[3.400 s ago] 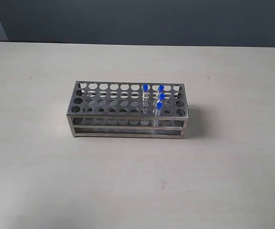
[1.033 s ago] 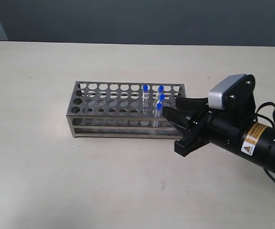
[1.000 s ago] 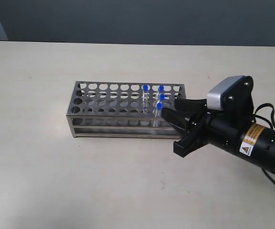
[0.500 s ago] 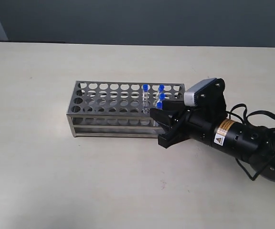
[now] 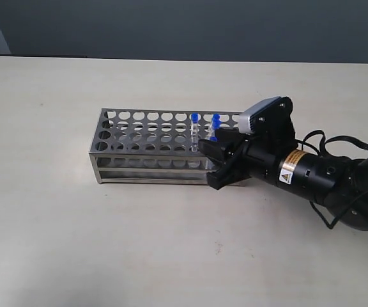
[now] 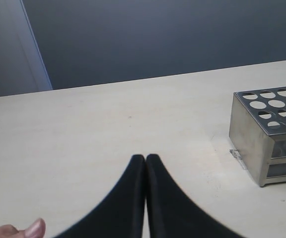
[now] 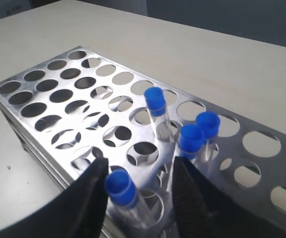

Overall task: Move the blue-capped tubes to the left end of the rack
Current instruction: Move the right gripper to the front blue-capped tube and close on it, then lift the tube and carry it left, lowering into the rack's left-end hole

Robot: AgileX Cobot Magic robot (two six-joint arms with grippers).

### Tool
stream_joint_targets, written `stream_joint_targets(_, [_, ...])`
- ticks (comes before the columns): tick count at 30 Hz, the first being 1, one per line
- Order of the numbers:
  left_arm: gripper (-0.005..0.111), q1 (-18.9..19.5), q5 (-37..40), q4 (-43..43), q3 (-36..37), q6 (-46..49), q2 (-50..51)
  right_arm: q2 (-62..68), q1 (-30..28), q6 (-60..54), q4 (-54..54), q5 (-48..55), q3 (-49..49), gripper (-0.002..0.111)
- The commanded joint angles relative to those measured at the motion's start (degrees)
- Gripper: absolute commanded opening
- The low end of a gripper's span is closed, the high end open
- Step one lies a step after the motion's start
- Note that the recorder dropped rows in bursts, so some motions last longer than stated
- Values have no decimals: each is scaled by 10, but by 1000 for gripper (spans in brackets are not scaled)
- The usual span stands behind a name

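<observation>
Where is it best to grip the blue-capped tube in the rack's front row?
Grip the front tube at its blue cap and the clear neck below, the only part above the rack. Come from the rack's right end, where the open right gripper straddles it, and lift along its axis.

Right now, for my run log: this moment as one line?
right gripper: open around front-row blue-capped tube | left gripper: shut, clear of rack | left end: no tubes

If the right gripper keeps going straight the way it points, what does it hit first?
The front blue-capped tube, which stands between the right gripper's open fingers. The other three tubes stand farther along, though depth is unclear.
</observation>
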Motion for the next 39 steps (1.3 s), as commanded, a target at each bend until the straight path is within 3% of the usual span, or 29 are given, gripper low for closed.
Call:
stream_joint_targets(1, [1, -2, -7, -2, -3, 0, 2, 2, 0, 0, -3, 8, -11, 40])
stream_joint_targets(12, [1, -2, -7, -2, -3, 0, 2, 3, 0, 8, -5, 37, -16, 38])
stream_joint_targets(14, [1, -2, -7, -2, -3, 0, 2, 3, 0, 8, -4, 37, -16, 31])
stream_joint_targets(19, [1, -2, -7, -2, -3, 0, 2, 3, 0, 13, -3, 37, -16, -1])
stream_joint_targets(31, [1, -2, -7, -2, -3, 0, 2, -35, 0, 50, -83, 39, -16, -1])
stream_joint_targets(39, [1, -2, -7, -2, -3, 0, 2, -118, 0, 50, -101, 114, -36, -1])
